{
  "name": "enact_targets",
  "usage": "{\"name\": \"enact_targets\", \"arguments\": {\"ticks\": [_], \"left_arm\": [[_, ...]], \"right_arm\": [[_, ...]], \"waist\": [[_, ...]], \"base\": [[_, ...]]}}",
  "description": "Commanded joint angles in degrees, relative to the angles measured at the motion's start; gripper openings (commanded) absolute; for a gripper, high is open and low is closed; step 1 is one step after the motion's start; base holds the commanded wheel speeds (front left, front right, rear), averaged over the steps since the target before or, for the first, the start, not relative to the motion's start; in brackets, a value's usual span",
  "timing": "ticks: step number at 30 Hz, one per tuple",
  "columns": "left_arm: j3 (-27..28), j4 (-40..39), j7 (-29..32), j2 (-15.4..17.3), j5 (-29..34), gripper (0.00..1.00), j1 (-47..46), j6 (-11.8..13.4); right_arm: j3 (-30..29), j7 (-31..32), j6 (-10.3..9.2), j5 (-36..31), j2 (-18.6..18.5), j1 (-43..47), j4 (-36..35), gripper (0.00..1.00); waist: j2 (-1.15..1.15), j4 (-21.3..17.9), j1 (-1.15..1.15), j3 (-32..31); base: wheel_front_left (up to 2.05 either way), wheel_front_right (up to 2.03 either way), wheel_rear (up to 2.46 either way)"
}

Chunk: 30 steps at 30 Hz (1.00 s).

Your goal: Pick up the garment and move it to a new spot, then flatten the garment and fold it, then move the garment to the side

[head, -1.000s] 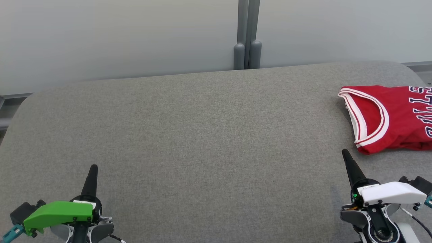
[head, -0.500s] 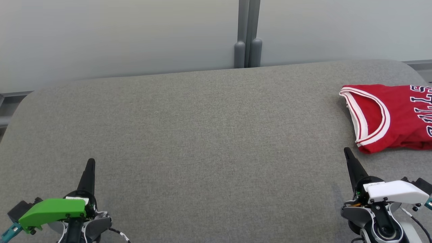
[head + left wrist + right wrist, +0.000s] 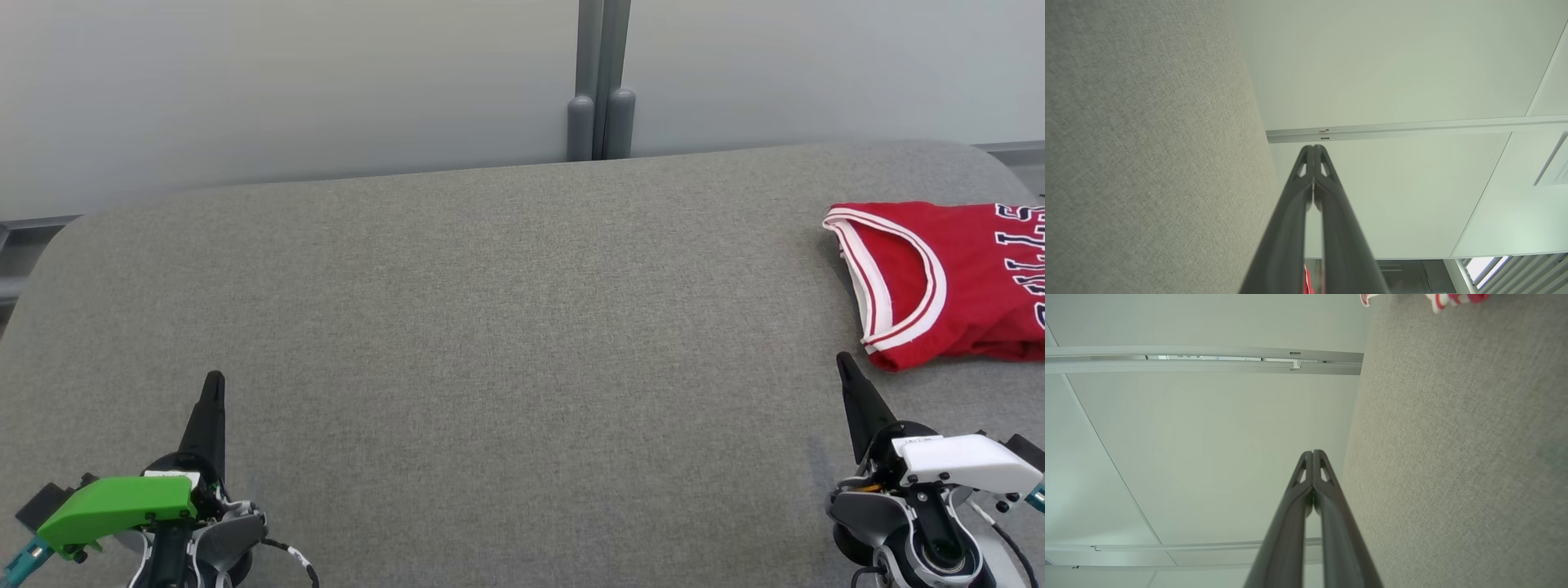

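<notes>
Red garment [image 3: 939, 278] lies on the grey fabric tabletop [image 3: 522, 327], at the far right. The right edge of the head view cuts it off. It's a sleeveless jersey with white and red trim around one curved opening that faces left. Dark letters outlined in white run along the cut-off side. It sits flat, with some bunching on its near edge.

Right gripper [image 3: 842, 359]: jaws clenched, fingers pressed together to a single point, nothing between them. The tip points up the view and sits near the garment's near-left corner, just to the left of it. It is apart from the cloth, no contact. White cover [image 3: 963, 461] on the wrist behind it.

In the right wrist view the right gripper [image 3: 1312, 452] shows the two fingers meeting at the tips, empty. Tabletop [image 3: 1453, 457] fills the right side, and bits of the garment's [image 3: 1453, 299] red and white trim show at the top edge, well ahead of the tip.

Left gripper [image 3: 214, 380]: jaws clenched too, holding nothing. It is at the lower left, well apart from the garment, with the bare width of the tabletop between them. Green cover [image 3: 122, 506] on that wrist.

Left wrist view: left gripper [image 3: 1313, 147] tips together, tabletop [image 3: 1147, 143] on the left. A red sliver of garment [image 3: 1306, 281] shows low down between the finger bases, far off.

Pale wall panels and a grey post [image 3: 600, 82] stand behind the tabletop.
</notes>
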Motion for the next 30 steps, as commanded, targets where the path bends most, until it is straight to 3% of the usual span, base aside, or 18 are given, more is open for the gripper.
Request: {"name": "enact_targets", "arguments": {"ticks": [1, 8, 30], "left_arm": [[0.3, 0.15, 0.3, 0.01, -0.73, 0.0, -1.04, -0.48], [1.24, 0.37, 1.06, -0.46, -2.73, 0.0, -1.5, -1.18], [1.3, 0.34, 1.09, -0.52, -2.25, 0.0, -1.48, -1.09]], "right_arm": [[-0.17, 0.15, 0.04, 0.81, -0.13, -0.86, 0.14, 0.0], [-0.5, 0.56, 0.04, 3.5, -0.07, -1.2, 0.6, 0.0], [-0.77, 0.65, 0.04, 2.99, 0.08, -1.13, 0.58, 0.0]], "waist": [[0.0, 0.01, 0.0, 0.02], [0.0, 0.05, 0.0, 0.22], [0.0, 0.05, 0.0, 0.23]], "base": [[0.0, 0.0, 0.0], [0.0, 0.0, 0.0], [0.0, 0.0, 0.0]]}}
